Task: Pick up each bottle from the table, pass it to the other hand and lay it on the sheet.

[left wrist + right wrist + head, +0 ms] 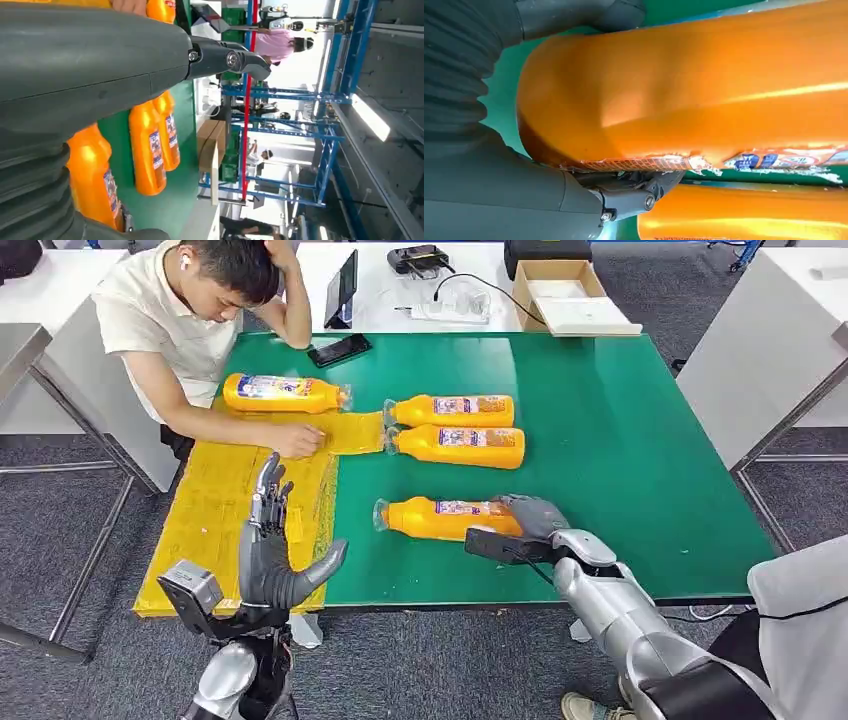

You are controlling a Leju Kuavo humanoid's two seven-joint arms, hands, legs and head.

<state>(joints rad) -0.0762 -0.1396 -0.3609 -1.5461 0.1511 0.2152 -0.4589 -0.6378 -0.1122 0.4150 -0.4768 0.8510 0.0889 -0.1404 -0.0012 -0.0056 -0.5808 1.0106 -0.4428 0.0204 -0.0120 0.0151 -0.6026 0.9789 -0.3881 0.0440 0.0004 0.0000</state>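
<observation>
Head view showed four orange bottles with printed labels lying on their sides. The nearest bottle (445, 517) lay on the green table (620, 450), its base gripped by the right hand (530, 515). Two bottles (452, 411) (458, 446) lay side by side farther back. The fourth bottle (283, 393) lay on the yellow sheet (215, 505), beside a seated person's hand (295, 440). The left hand (270, 555) hovered over the sheet, fingers spread, holding nothing. An open cardboard box (560, 285) stood on the white table behind; its contents could not be determined.
</observation>
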